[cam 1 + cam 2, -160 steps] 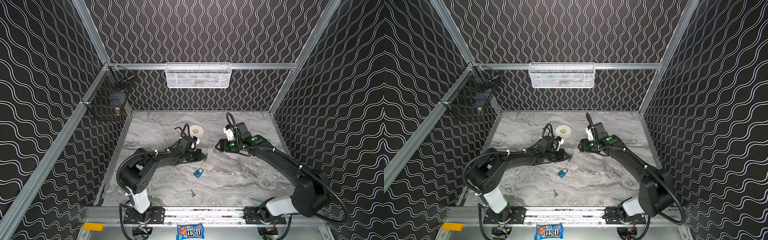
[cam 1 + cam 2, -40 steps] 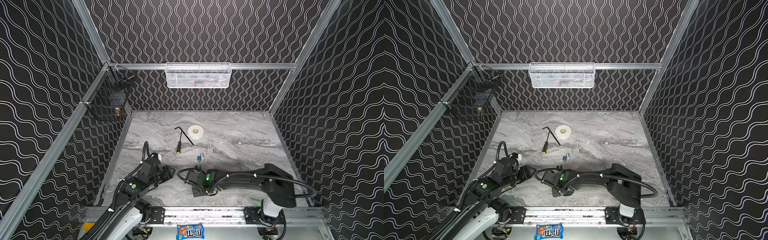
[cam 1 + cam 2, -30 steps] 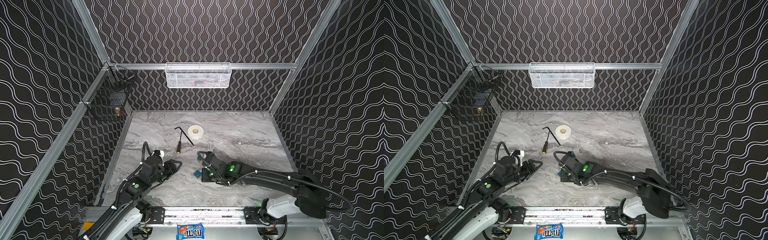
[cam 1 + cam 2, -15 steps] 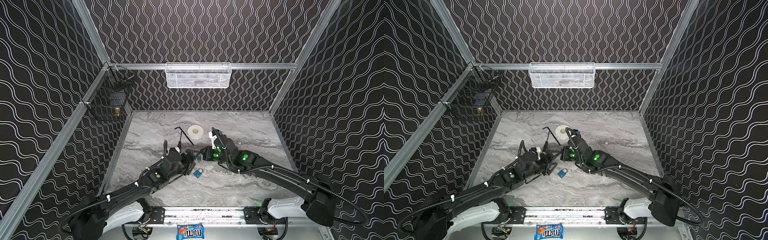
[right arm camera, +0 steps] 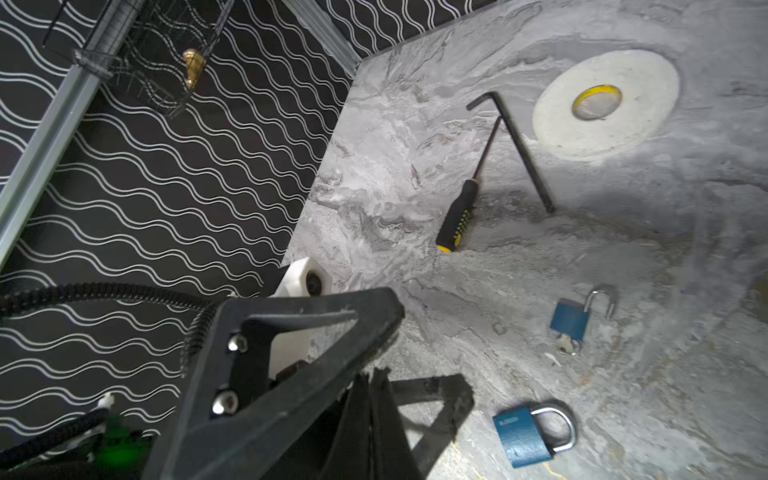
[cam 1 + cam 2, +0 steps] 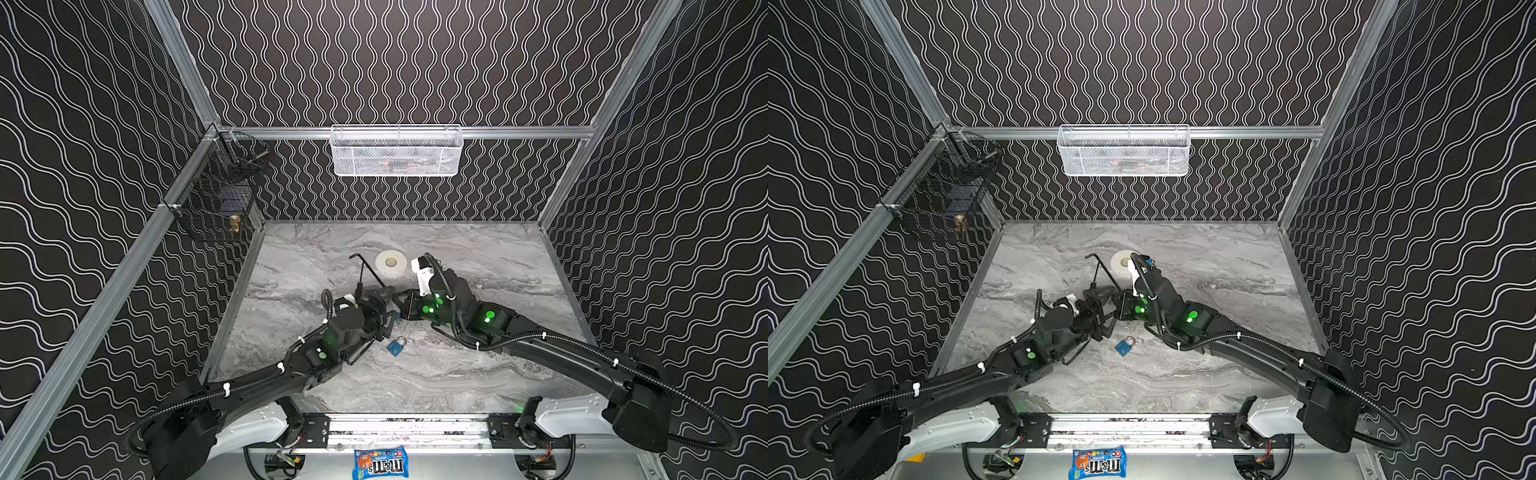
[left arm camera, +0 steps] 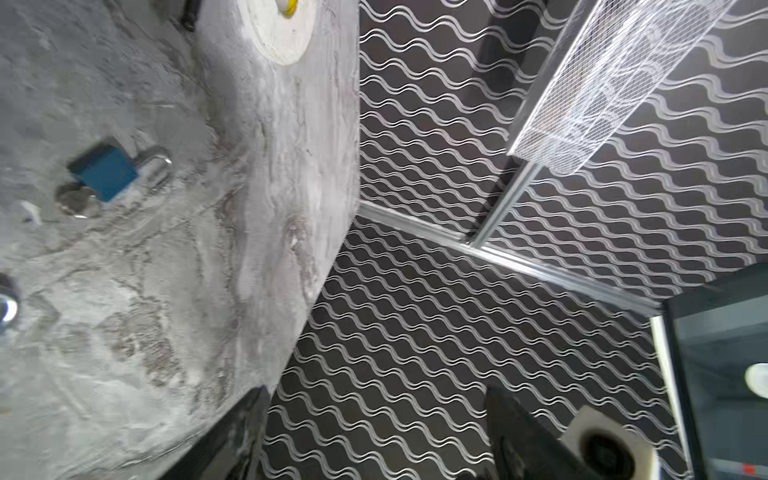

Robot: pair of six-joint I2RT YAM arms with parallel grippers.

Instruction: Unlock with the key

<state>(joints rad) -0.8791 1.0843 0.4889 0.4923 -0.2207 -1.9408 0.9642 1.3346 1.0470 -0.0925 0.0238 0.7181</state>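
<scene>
**Padlock open on the bench with the key in it, both claws empty**

The blue padlock [image 5: 570,319] lies flat on the bench [image 6: 478,374]. One leg of its shackle is free, and the key [image 5: 564,345] sits in its base. Neither claw touches it.

A second padlock [image 6: 396,346], also blue and with its shackle closed, lies just beside it, nearer the front edge. It is in plain sight in both top views.

The left claw [image 7: 376,395] hangs over the bench with its jaws wide apart and nothing between them. The right claw [image 5: 369,376] has its jaws pressed together and holds nothing that can be seen. The two claws face each other tip to tip, well above the padlock, and mostly hide it from the top views.

Behind them lie a screwdriver [image 5: 457,216], a hex key [image 5: 522,153] and a tape roll [image 6: 391,262].
</scene>
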